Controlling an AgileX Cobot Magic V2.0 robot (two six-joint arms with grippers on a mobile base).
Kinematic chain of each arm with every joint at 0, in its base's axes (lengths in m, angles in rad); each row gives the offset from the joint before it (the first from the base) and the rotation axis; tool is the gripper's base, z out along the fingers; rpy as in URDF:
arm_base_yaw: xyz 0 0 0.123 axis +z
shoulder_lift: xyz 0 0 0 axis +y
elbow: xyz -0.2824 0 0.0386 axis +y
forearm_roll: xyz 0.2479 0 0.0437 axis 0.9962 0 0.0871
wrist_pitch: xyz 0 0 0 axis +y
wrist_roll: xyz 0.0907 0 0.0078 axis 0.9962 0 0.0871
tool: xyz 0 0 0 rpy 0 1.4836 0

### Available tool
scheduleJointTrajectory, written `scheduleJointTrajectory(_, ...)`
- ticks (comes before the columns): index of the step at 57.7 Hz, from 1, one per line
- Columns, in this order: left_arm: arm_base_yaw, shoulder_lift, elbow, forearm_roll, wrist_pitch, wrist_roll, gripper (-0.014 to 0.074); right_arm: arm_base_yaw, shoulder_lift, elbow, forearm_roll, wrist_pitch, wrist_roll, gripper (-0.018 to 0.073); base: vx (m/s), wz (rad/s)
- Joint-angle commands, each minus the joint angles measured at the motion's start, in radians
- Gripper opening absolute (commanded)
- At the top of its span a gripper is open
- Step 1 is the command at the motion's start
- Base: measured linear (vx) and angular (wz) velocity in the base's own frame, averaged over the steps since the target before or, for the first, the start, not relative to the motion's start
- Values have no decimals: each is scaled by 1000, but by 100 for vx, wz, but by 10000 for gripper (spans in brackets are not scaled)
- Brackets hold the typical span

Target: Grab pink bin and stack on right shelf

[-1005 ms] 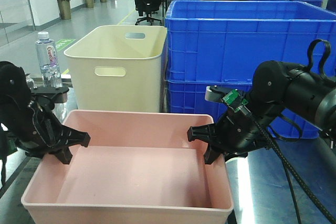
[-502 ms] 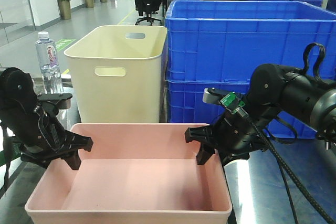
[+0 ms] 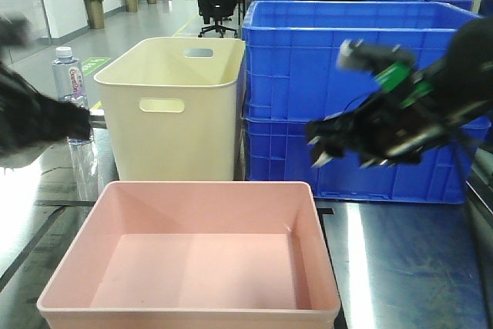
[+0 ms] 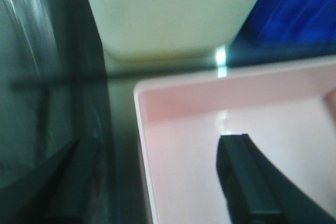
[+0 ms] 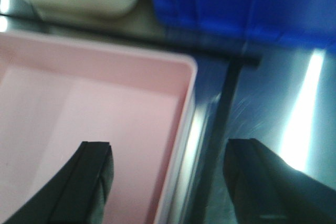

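Note:
The pink bin rests flat on the dark grey reflective shelf, near the front. No gripper touches it. My right gripper is a blur above and behind the bin's right rim, open. My left arm is a dark blur at the left edge, with its jaws not clear there. In the left wrist view my left gripper is open above the bin's left wall. In the right wrist view my right gripper is open above the bin's right wall.
A tall cream tub with handle slots stands right behind the bin. Stacked blue crates stand behind on the right. A water bottle stands at the left. Seated people and a chair are far behind.
Both grippers have let go of the bin's side walls and risen up and away, the right one to the upper right. The bin now rests alone on the shelf.

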Motion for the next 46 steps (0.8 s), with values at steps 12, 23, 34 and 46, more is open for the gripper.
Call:
scheduleJointTrajectory(12, -5, -425, 317, -1, -301, 54, 159, -3, -341, 259, -4, -373, -5, 351, 0, 0)
scheduleJointTrajectory(23, -5, -617, 484, -6, -334, 54, -10, -3, -417, 345, 1, -427, -5, 276, 0, 0)
scheduleJointTrajectory(34, -5, -719, 518, -6, -280, 54, -9, -3, -414, 345, 2, -422, -5, 221, 0, 0)
scheduleJointTrajectory(46, -5, -746, 536, -1, -290, 54, -9, -3, -414, 345, 2, -423, -5, 219, 0, 0)
